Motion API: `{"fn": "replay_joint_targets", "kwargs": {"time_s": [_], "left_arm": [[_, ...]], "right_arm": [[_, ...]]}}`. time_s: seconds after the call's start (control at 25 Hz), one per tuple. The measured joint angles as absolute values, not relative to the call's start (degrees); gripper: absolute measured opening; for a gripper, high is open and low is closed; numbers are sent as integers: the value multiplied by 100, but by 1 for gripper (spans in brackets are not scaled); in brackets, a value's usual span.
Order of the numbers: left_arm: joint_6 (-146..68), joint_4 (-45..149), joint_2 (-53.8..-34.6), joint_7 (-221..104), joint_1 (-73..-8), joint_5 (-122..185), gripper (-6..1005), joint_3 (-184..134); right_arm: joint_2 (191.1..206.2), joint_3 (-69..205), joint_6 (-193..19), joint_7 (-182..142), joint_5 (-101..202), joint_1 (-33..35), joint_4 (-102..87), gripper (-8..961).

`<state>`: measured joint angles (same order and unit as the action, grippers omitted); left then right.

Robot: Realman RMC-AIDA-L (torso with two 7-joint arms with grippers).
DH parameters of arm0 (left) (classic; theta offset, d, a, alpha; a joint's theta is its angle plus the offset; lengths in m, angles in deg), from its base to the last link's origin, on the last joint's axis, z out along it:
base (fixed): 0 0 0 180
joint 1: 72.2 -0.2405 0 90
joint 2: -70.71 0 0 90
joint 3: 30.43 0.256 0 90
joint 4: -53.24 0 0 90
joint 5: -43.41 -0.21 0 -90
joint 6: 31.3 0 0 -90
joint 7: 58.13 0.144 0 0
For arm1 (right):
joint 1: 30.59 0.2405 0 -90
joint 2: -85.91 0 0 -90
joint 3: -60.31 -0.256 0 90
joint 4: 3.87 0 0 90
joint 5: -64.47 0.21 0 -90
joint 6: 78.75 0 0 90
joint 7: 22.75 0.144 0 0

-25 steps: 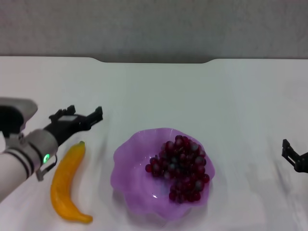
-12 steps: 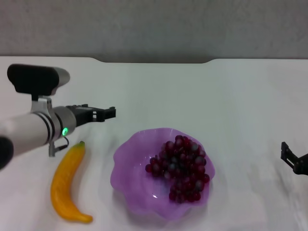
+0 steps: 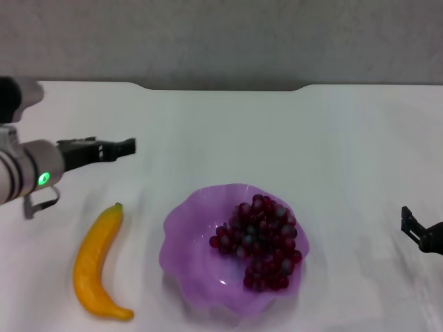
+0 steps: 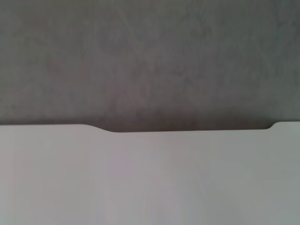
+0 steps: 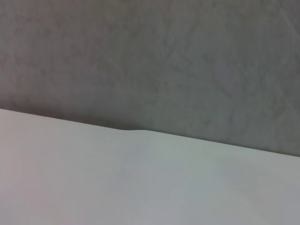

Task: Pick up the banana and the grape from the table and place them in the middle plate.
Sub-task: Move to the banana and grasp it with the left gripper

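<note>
Already the grape [image 3: 259,241] bunch lies inside the middle plate [image 3: 185,228], heaped toward its three o'clock side, so that half of the task looks done. The banana [image 3: 97,261] lies on the table [image 3: 277,138] at about nine o'clock from the plate, close beside it but apart, its dark stem tip pointing toward twelve o'clock.

What has changed over the last second is the left gripper [image 3: 119,147]. A second ago it sat low, just past the banana's stem end; half a second ago it reached out toward three o'clock, nearer the plate. Now it has drawn back toward nine o'clock and sits higher in the head view, well clear of the banana toward twelve o'clock. It holds nothing, and its jaws are wide open. Its wrist camera shows only bare tabletop, the notched far edge and the grey wall.

The right gripper [image 3: 419,231] is parked at the table's three o'clock edge, a touch lower than before; its jaws cannot be read.

As a judgement, the left arm is repositioning rather than grasping, so it must come back down over the banana.
</note>
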<state>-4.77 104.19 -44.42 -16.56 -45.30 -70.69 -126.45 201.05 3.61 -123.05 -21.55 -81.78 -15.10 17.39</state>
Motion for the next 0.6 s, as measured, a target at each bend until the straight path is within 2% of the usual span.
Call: {"fn": "replay_joint_targets", "kwargs": {"time_s": [0.08, 0.6], "left_arm": [[-172, 10595, -4529, -1541, -4711, -7442, 907, -12897], [311, 11185, -4601, -2149, -5194, -9472, 907, -12754]], "right_arm": [[20107, 384, -12305, -2155, -8178, -1509, 1740, 851], [20114, 398, -12295, -2127, -8150, -1505, 1676, 851]]}}
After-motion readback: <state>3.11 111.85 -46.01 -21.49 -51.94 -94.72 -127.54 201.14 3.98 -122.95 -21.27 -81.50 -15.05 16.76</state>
